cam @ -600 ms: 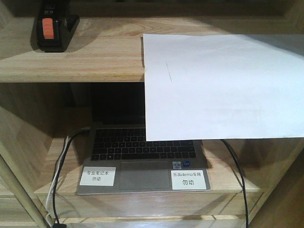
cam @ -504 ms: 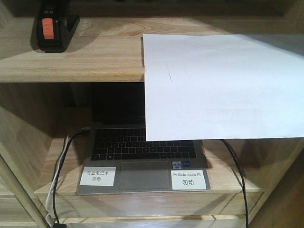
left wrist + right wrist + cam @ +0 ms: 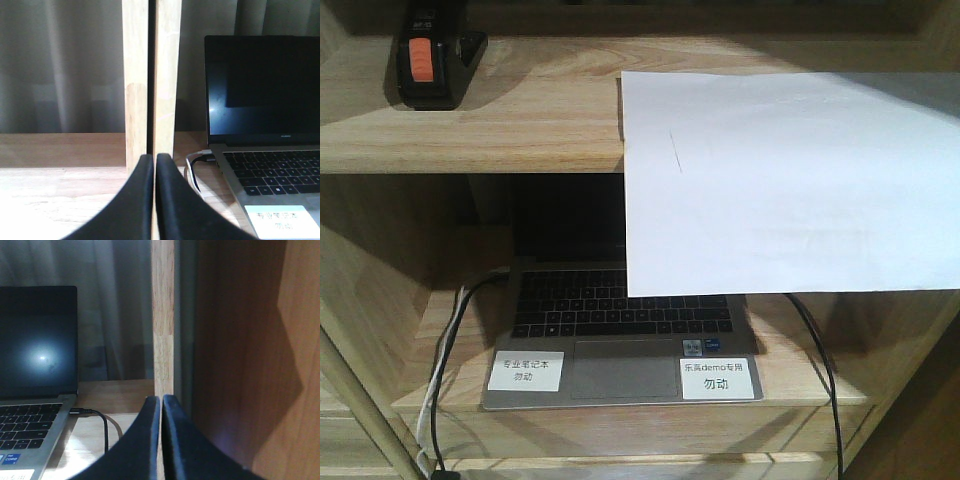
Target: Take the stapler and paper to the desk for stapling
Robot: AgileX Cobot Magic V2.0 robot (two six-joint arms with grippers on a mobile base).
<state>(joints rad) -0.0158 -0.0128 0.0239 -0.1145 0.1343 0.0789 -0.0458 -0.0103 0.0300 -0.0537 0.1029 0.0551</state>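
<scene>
In the front view the stapler [image 3: 432, 60] is seen at the left of the upper shelf [image 3: 520, 125], well apart from the paper [image 3: 780, 180], which is laid on the same shelf and overhangs the laptop [image 3: 610, 345] below; in the left wrist view the left gripper [image 3: 154, 167] is seen pressed together, empty. In the right wrist view the right gripper [image 3: 161, 407] is likewise closed on nothing.

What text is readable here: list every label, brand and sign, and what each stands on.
"专业笔记本 勿动": left white label on the laptop palm rest.
"乐高demo专用 勿动": right white label, same palm rest.
The brand mark under the screen: too small to read.
The blue stickers: blurred.
Print on the stapler: unreadable.
The paper: no text, only a faint stroke.
</scene>
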